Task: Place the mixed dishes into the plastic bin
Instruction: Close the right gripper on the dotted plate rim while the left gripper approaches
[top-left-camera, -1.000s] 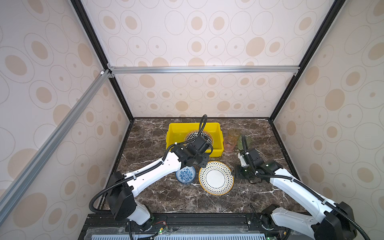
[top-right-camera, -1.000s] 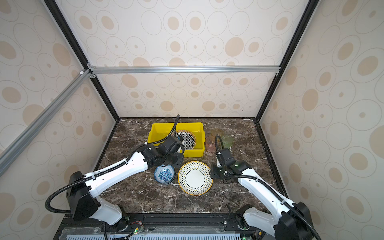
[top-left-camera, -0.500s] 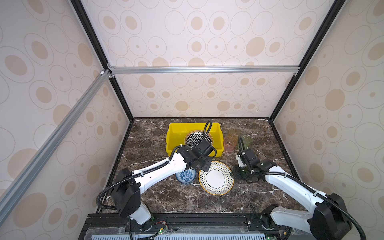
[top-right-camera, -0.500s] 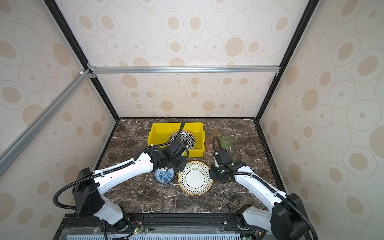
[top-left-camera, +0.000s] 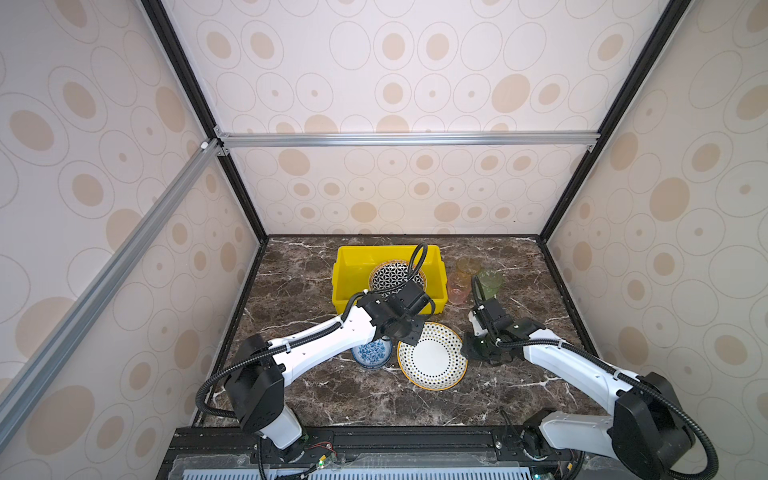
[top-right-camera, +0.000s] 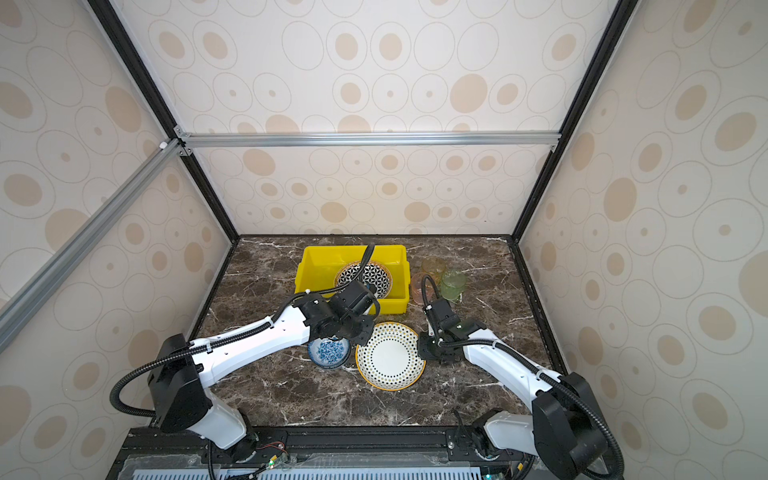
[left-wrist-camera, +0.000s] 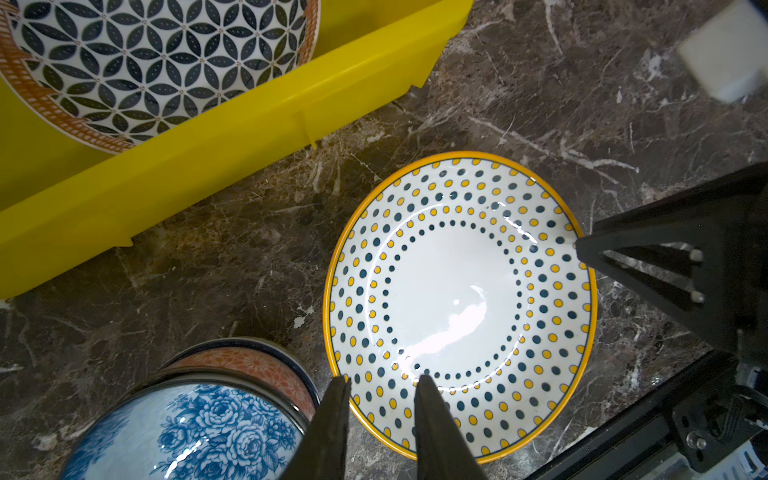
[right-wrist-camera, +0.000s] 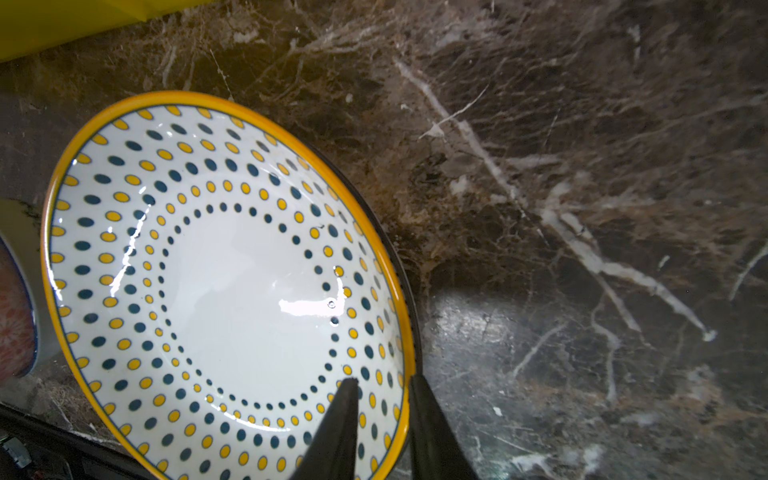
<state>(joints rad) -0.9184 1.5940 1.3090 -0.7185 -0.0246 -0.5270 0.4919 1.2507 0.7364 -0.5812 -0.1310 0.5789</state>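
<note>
A dotted plate (top-left-camera: 432, 357) (top-right-camera: 390, 357) with a yellow rim lies on the marble in front of the yellow plastic bin (top-left-camera: 345, 286) (top-right-camera: 309, 266). My right gripper (right-wrist-camera: 382, 380) (top-left-camera: 469, 353) is part open astride its right rim, one finger inside and one outside. My left gripper (left-wrist-camera: 380, 380) (top-left-camera: 409, 336) hangs part open above the plate's (left-wrist-camera: 457, 299) opposite rim, with a gap between its fingers. A black-white geometric plate (top-left-camera: 390, 274) (left-wrist-camera: 158, 62) rests in the bin. Beside the dotted plate stands a blue-floral bowl (top-left-camera: 372, 353) (left-wrist-camera: 199, 432), partly under the left arm.
Pink (top-left-camera: 457, 291), amber (top-left-camera: 467, 266) and green (top-left-camera: 489, 282) cups stand together right of the bin, just behind the right arm. An orange-patterned band (left-wrist-camera: 249, 365) shows right behind the blue bowl. The bin's front wall (left-wrist-camera: 208, 166) lies close to the dotted plate.
My left gripper has come down a little toward the dotted plate's rim. The right gripper's jaws have narrowed around the plate's right rim.
</note>
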